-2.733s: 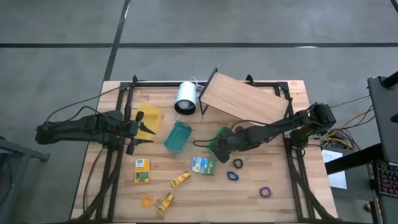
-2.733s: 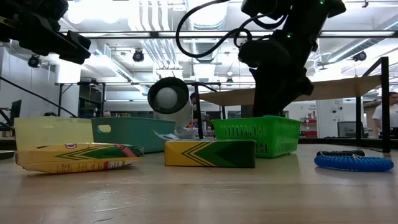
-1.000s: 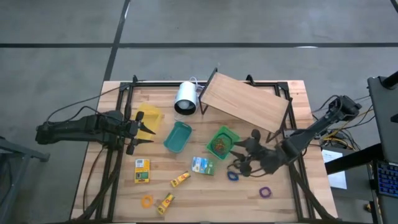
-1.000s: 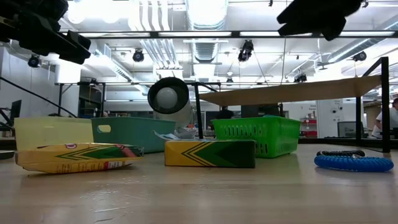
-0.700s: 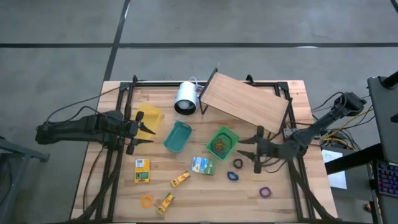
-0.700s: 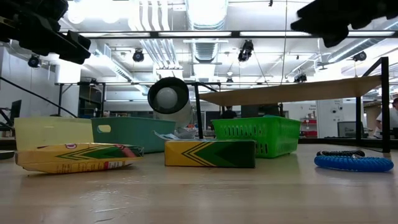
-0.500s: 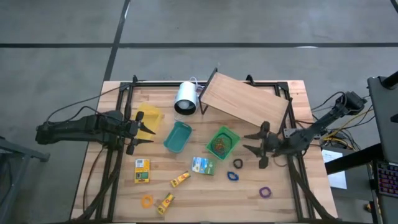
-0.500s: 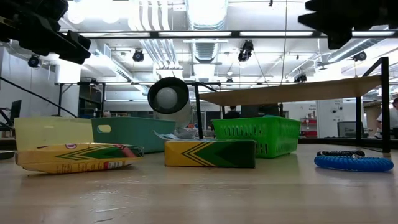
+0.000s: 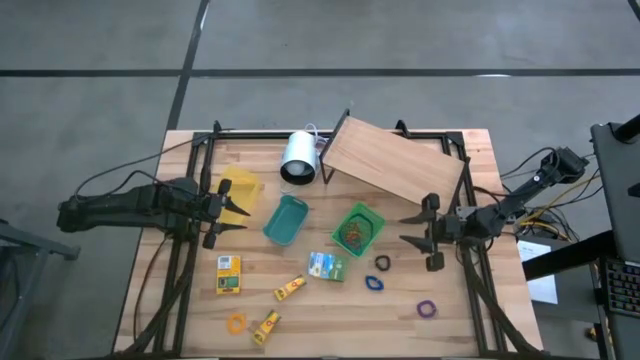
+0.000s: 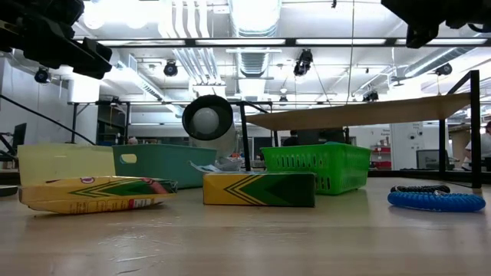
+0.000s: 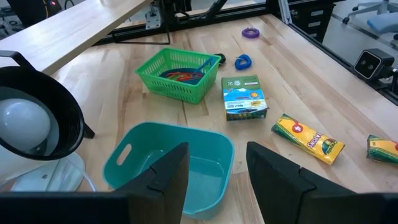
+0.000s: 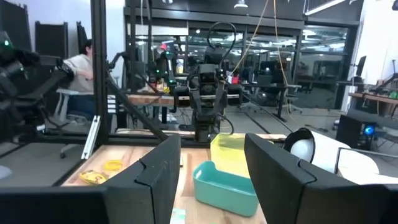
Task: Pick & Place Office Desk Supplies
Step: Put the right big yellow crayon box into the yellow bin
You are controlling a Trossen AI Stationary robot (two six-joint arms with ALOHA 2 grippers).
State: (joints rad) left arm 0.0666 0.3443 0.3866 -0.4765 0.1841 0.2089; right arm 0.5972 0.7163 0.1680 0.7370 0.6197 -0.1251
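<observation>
The right tool (image 9: pixel 417 232) hung above the counter (image 9: pixel 460 310) with its fingers spread wide and nothing between them, just beside the green basket (image 9: pixel 357 229), which held a tangle of rubber bands. The left tool (image 9: pixel 238 212) waited near the yellow bin (image 9: pixel 241 186), fingers apart and empty. A dark band (image 9: pixel 382 263), a blue band (image 9: pixel 374 283) and a purple band (image 9: pixel 427 309) lay loose on the counter. The green-and-white packet (image 9: pixel 326 266) lay near the basket; yellow boxes and tubes lay farther toward the left arm's side.
</observation>
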